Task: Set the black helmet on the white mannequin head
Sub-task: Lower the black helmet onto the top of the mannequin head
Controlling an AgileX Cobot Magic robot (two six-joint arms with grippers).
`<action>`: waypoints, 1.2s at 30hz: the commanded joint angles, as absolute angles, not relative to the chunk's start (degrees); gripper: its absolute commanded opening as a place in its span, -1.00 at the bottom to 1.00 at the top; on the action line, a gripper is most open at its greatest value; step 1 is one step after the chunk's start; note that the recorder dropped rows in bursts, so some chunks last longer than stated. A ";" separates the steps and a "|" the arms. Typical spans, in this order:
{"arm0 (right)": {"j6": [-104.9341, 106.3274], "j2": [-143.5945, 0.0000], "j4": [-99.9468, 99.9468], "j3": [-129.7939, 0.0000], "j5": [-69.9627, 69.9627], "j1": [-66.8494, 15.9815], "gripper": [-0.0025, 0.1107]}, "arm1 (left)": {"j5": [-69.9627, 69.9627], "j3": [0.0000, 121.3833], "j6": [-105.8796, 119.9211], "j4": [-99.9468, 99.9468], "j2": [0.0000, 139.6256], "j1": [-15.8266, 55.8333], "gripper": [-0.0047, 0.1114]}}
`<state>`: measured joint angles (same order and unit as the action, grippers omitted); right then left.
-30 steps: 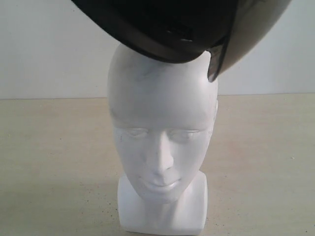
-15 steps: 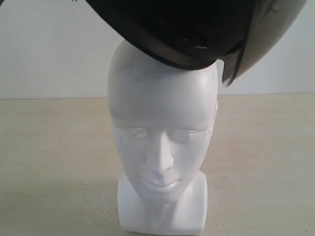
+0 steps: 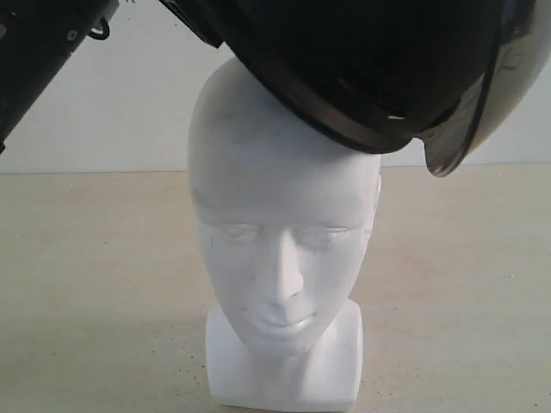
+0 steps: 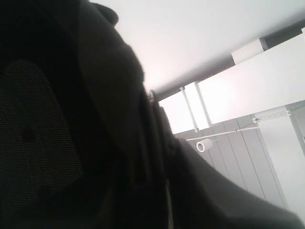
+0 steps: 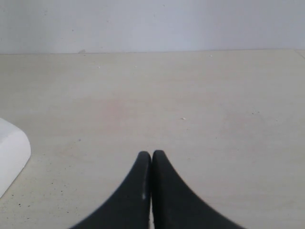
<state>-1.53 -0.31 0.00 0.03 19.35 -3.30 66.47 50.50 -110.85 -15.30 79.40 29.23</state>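
Observation:
The black helmet hangs tilted over the crown of the white mannequin head. Its lower rim touches or nearly touches the top right of the skull, and its smoky visor sticks out to the right. My left arm reaches in from the upper left to the helmet's rim. In the left wrist view the helmet's dark shell and mesh lining fill the left and bottom of the frame, and my left gripper is shut on it, its jaws lost in the dark. My right gripper is shut and empty, low over the table.
The mannequin head stands on a blocky white base on a beige table, with a pale wall behind. A corner of that base shows beside my right gripper.
The helmet has moved right and lower, coming down over the crown of the head. My left arm has come into the exterior view at the upper left.

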 commanded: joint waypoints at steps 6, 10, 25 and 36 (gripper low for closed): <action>-1.28 0.00 0.49 0.00 19.14 -2.86 -0.96 | 69.96 51.06 -109.72 -11.31 81.16 29.39 -0.84; -1.28 0.00 0.49 0.00 19.14 -2.86 -0.96 | 69.96 51.06 -109.72 -10.08 81.85 29.39 -0.84; -1.28 0.00 0.49 0.00 19.14 -2.86 -0.96 | 69.96 50.96 -108.80 -8.85 81.98 29.26 -0.84; -1.28 0.00 0.49 0.00 19.14 -2.86 -0.96 | 69.96 47.49 -109.56 -9.87 81.98 29.26 -0.84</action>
<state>-1.53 -0.31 0.00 0.03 19.35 -3.30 67.68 48.04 -109.37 -10.53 82.59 29.35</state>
